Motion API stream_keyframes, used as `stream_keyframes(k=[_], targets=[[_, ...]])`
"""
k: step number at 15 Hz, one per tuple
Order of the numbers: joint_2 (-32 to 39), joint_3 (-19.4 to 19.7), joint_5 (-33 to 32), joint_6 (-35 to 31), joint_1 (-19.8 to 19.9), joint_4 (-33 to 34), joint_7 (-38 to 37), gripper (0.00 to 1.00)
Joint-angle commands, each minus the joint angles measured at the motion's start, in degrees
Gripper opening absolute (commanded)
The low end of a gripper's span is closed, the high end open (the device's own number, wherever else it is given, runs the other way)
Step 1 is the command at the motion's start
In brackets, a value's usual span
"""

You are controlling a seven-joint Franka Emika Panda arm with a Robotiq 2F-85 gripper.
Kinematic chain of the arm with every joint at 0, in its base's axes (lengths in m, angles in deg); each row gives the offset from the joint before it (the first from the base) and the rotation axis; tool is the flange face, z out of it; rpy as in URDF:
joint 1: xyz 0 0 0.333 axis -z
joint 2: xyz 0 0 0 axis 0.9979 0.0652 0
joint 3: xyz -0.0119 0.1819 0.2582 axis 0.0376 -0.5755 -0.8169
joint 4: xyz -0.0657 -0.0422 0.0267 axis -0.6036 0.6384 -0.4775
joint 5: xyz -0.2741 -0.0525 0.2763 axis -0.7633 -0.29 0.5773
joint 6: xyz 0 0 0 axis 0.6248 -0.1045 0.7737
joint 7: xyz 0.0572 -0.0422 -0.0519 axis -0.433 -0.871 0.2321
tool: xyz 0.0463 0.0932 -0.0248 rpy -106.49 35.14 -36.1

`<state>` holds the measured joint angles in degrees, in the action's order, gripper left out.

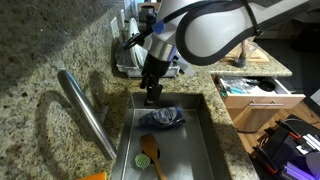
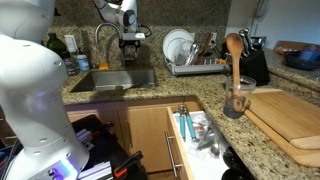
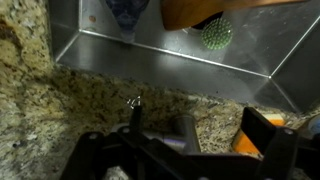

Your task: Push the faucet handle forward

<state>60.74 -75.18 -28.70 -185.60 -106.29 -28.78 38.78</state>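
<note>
The faucet handle [image 3: 134, 112], a thin silver stick with a glinting tip, shows in the wrist view. It stands on the granite counter just left of the thick base of the faucet spout [image 3: 184, 130]. The long spout shows in both exterior views [image 1: 85, 110] [image 2: 98, 38]; I cannot make out the handle there. My gripper [image 3: 190, 152] frames the bottom of the wrist view with its fingers apart and empty, and the handle lies ahead of them. In both exterior views the gripper [image 1: 152, 97] [image 2: 130, 47] hangs over the sink's back edge, beside the faucet.
The steel sink [image 1: 213, 120] [image 2: 115, 80] holds a blue bottle [image 1: 162, 118], a wooden spoon [image 1: 150, 150] and a green scrubber [image 3: 216, 35]. An orange sponge [image 3: 250, 140] lies by the spout. A dish rack [image 2: 196, 69] stands beside the sink. A drawer [image 2: 195, 130] is open.
</note>
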Motion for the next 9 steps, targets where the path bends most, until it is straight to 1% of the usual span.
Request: stream_keyframes(k=[1, 2, 3, 4, 6, 7, 8, 9], targets=[[8.01, -5.76, 2.82, -5.65, 2.77, 7.39, 4.99, 1.0], [9.67, -7.48, 4.28, -7.16, 3.57, 8.79, 5.97, 1.0], [10.91, -8.4, 4.82, -7.97, 3.78, 9.9, 5.81, 1.0], [7.83, -6.37, 1.83, -6.6, 2.54, 6.49, 2.52, 1.0], [10.08, -7.7, 2.28, -7.34, 3.09, 8.82, 2.8, 1.0], [9.85, -6.79, 1.0, -7.93, 2.7, 8.27, 2.64, 1.0], [10.87, -6.9, 0.2, -10.62, 2.78, 8.77, 3.91, 1.0], [12.32, -8.06, 0.3, -11.92, 3.51, 9.96, 5.59, 1.0]])
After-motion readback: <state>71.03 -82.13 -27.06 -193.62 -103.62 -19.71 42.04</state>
